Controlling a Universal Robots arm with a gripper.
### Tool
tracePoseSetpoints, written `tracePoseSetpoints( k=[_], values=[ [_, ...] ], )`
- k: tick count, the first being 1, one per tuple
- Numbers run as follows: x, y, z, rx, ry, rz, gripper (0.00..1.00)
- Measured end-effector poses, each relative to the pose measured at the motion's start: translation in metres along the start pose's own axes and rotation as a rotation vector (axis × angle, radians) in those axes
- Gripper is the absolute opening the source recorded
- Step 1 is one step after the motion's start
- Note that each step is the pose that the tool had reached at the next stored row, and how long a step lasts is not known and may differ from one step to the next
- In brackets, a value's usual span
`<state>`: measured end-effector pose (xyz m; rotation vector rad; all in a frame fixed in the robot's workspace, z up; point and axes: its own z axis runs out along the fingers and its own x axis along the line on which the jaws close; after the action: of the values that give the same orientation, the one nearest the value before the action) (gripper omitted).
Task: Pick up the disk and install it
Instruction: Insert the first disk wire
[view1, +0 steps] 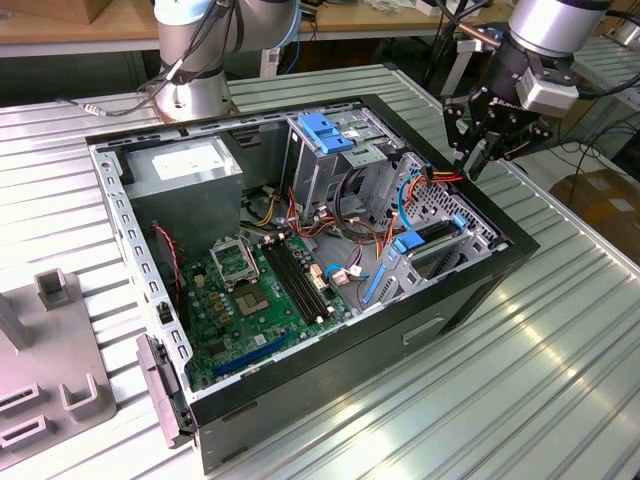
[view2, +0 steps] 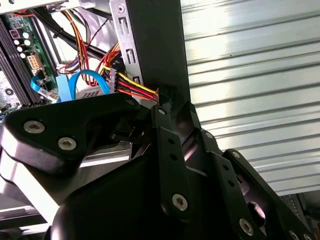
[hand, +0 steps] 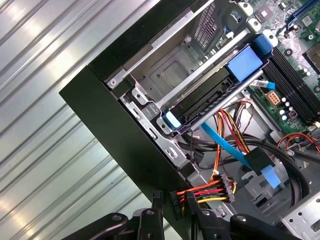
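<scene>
Left to right in the exterior view: grey moulded holders (view1: 55, 380) are seen on the ribbed aluminium table (view1: 560, 350), at the exterior view's left. Next, an open black computer case (view1: 300, 270) lies on its side, sheet-metal frame bare and perforated along the rim. Inside, a grey metal box with a white sticker (view1: 185, 165) is set at the far left corner; a green circuit board (view1: 255, 290) with long black slots is laid flat below it. A blue ridged plastic handle (view1: 325, 130) tops the silver drive cage at the rear middle. Bundles of red, yellow, orange wires (view1: 350, 215) and a flat blue cable (view1: 400, 200) are routed between cage and board.

The disk (view1: 432, 240) is seated in the bay at the case's near right corner, by the front wall. In the first wrist view the disk (hand: 210, 97) is seen edge-on: dark flat slab, framed by blue plastic carrier pieces at both ends, clamped between silver rails. The label face is hidden.

At the exterior view's right, the gripper (view1: 487, 150) is hung above the case's right edge, apart from the disk. Black anodised links with bright screws are shown in both wrist views. The fingertips (hand: 196, 210) are spaced slightly apart, straddling the case wall near a black connector with red-yellow wires (hand: 202, 192); nothing is held.
</scene>
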<state>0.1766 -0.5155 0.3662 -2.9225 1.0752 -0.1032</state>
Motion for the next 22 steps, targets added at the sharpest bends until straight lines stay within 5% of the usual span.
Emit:
tracePoseSetpoints(
  k=[4,9,12,14,22],
  values=[
    [-0.0001,0.0001,0.0001,0.0006,0.0002,-0.004,0.31],
    [-0.0003,-0.0002,0.0002,0.0057,-0.0043,-0.104,0.31],
    [-0.0006,-0.0001,0.0014,0.0021,-0.0021,-0.157,0.31],
    [-0.0008,-0.0001,0.0018,-0.007,0.0045,-0.163,0.31],
    [-0.0021,-0.0016,0.0017,-0.008,0.0052,-0.163,0.31]
  ],
)
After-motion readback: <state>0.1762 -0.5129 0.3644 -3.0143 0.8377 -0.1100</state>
